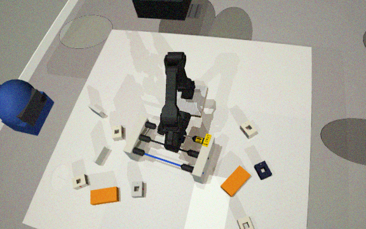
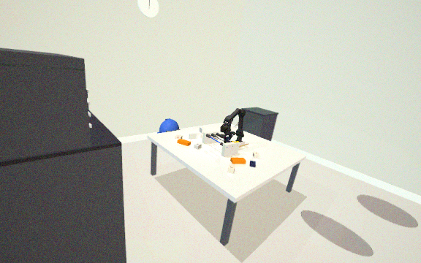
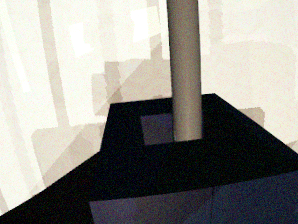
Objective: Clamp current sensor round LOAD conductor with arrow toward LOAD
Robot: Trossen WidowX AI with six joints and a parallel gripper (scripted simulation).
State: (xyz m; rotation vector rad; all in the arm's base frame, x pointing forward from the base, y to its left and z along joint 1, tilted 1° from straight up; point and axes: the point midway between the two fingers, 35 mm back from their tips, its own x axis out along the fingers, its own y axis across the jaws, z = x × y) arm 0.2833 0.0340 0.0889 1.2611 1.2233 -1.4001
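Observation:
The dark current sensor (image 3: 155, 172) fills the lower wrist view as a frame with a square window. The grey-beige conductor (image 3: 185, 65) passes through that window, and no gap shows in the visible part of the frame. The arrow and latch are not visible. My gripper (image 1: 174, 140) (image 2: 227, 139) is low over the far conductor, which has a yellow LOAD marker (image 1: 206, 140) at its right end. The gripper hides the sensor in the top view. The fingers stand about as wide as the sensor, at its sides, and are not gripping it; their tips are not clearly visible.
Two pale end blocks (image 1: 204, 162) (image 2: 230, 149) carry three conductors, including a blue conductor (image 1: 162, 159) at the front. Orange blocks (image 1: 104, 195) (image 1: 236, 180), several pale square-holed pieces and a dark square-holed piece (image 1: 265, 168) lie around the fixture.

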